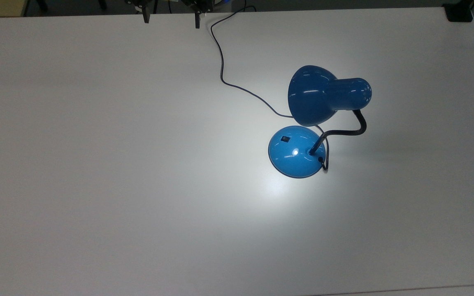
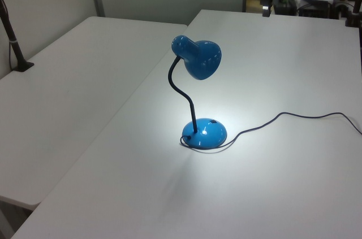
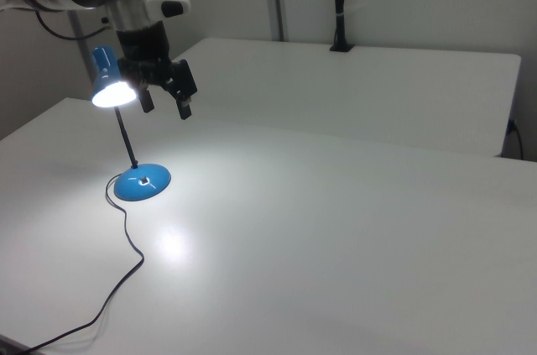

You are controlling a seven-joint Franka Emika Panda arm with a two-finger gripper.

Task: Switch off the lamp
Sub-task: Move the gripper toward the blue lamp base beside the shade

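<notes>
Top view: my gripper (image 1: pixel 172 18) hangs at the far edge of the white table (image 1: pixel 97 164), its two dark fingers spread wide with nothing between them. The lamp (image 1: pixel 303 135) stands well apart from it, off toward the top view's right and lower in the frame, lit and throwing a bright pool on the tabletop. Its round domed base (image 1: pixel 292 158) is glossy blue, smooth and probably slick; I judge it weighted enough to stay put under a light press. The small black switch (image 1: pixel 286 139) sits on the base's upper slope, on the side toward my gripper. That is the spot to push with one fingertip, not a place to grasp.

Left view: the gripper (image 2: pixel 266 1) shows at the far table edge, the lamp (image 2: pixel 198 98) well in front of it. The black neck (image 2: pixel 181 89) curves up in an S and looks bendy, so pushing there would likely only flex it. The bell-shaped shade (image 2: pixel 201 58) is hard and shiny. A thin dark cord (image 2: pixel 294 116) trails limply away across the table.

Right view: my open gripper (image 3: pixel 165 96) hovers above the table, and the shade (image 3: pixel 111 80) appears just beside it on the right view's left, glowing white at its mouth. The base (image 3: pixel 143 181) lies below.
</notes>
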